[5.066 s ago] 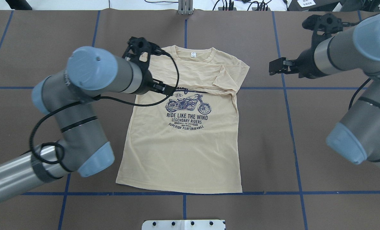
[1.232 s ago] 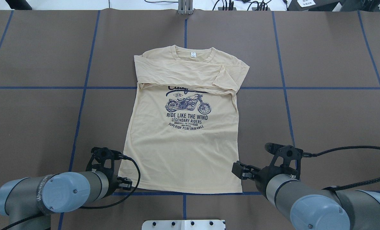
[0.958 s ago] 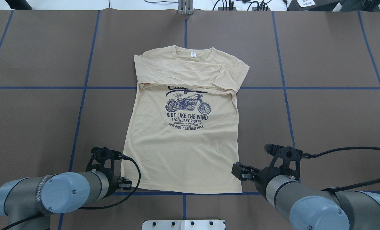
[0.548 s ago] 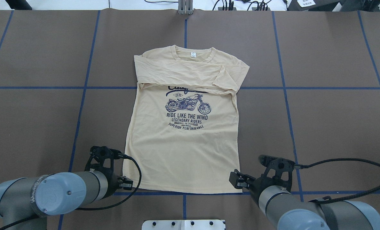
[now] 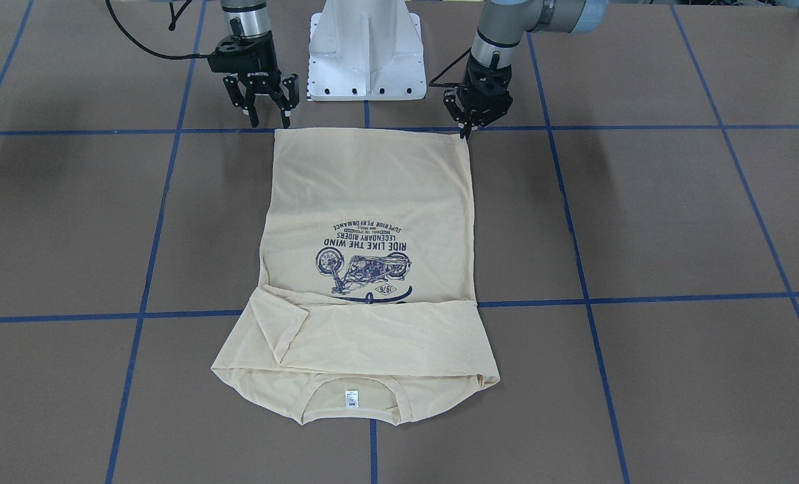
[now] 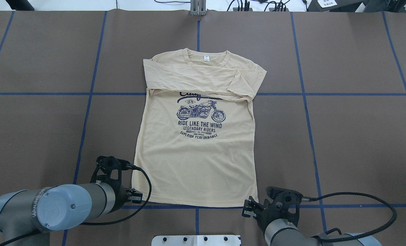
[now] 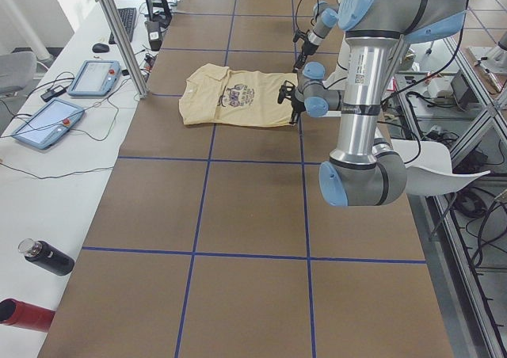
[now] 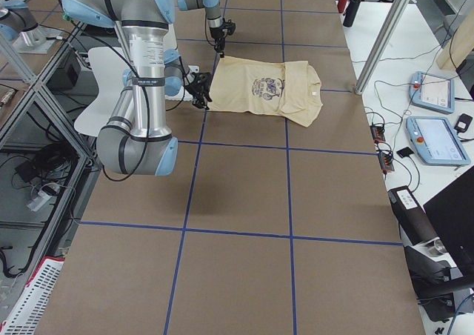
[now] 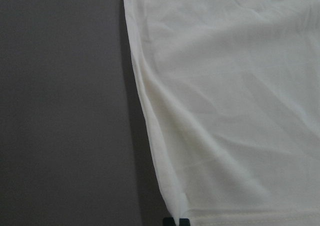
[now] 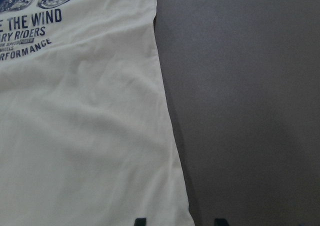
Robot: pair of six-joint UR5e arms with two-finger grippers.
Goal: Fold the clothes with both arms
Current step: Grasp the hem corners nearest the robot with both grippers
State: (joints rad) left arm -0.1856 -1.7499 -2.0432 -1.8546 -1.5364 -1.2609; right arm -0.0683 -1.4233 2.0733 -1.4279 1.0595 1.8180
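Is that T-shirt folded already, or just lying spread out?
Partly folded: the T-shirt has its sleeves turned in across the chest, while its body lies flat, full length.

The pale cream T-shirt [image 6: 196, 160] lies flat on the tabletop [image 6: 353, 136], navy motorcycle print up, collar far from the robot, both sleeves folded across the chest. At the near hem, the left hand [image 5: 467, 130] pinches the left corner, fingers together — the right hand [image 5: 269, 123] straddles the right corner, fingers spread.
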